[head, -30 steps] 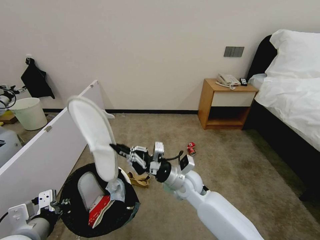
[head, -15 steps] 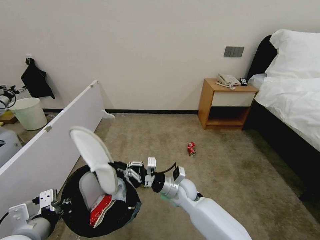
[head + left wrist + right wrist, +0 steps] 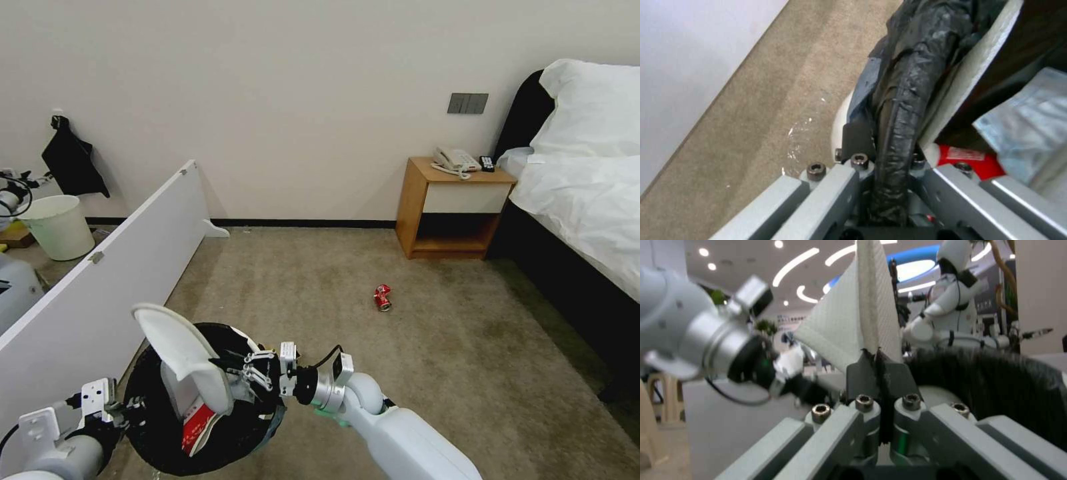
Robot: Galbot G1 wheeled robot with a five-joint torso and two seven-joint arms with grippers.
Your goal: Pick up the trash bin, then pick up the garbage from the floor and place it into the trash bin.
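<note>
The white slipper (image 3: 183, 353) stood tilted over the trash bin (image 3: 153, 427), its lower end inside the rim, pinched by the right gripper (image 3: 223, 368) clamped on its edge. The left gripper (image 3: 127, 405) gripped the bin's black-bagged rim; a red-white carton (image 3: 195, 420) lay inside.

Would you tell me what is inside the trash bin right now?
Inside the trash bin: a slipper and a red-white carton. The second slipper, held by the right gripper, hides whatever lies beneath.
</note>
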